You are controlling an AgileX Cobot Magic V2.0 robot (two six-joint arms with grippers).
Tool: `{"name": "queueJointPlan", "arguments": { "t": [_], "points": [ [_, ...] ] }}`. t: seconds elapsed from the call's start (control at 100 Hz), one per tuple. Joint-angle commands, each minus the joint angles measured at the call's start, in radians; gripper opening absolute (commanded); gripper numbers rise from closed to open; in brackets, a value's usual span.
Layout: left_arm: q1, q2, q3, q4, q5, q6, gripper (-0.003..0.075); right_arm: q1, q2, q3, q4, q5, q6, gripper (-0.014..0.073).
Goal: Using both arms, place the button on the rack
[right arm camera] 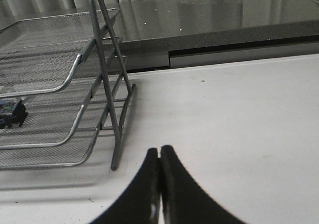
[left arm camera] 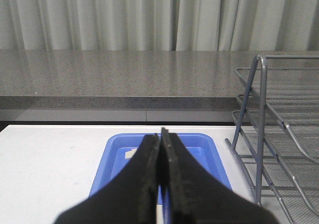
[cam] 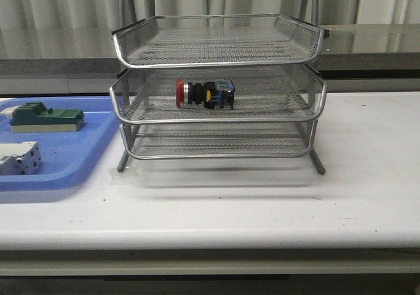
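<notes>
Your left gripper (left arm camera: 160,134) and right gripper (right arm camera: 160,152) both have fingers pressed together, holding nothing, clear of the rack (cam: 218,119). The button (cam: 203,93) lies on its side in the middle tray, so you may judge placement complete; no further move seems needed. White table (cam: 367,190), blue tray (cam: 79,157), grey counter and curtains beyond.

The button (right arm camera: 11,113) is cut off by the right wrist view's edge.
</notes>
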Motion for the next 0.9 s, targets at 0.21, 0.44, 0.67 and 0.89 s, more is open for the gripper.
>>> {"name": "queueJointPlan", "arguments": {
  "t": [0.21,0.44,0.67,0.89],
  "points": [
    [0.002,0.007,-0.029,-0.012,-0.070,-0.006,-0.0020,0.054,-0.140,0.106,-0.034,-0.179,0.021,-0.0060],
    [0.002,0.007,-0.029,-0.012,-0.070,-0.006,-0.0020,0.055,-0.196,0.133,-0.034,-0.172,0.021,-0.0060],
    [0.002,0.007,-0.029,-0.012,-0.070,-0.006,-0.0020,0.055,-0.196,0.133,-0.034,-0.212,0.021,-0.0060],
    [0.002,0.007,-0.029,-0.012,-0.070,-0.006,-0.0020,0.055,-0.196,0.133,-0.033,-0.228,0.021,-0.0060]
  ]
}}
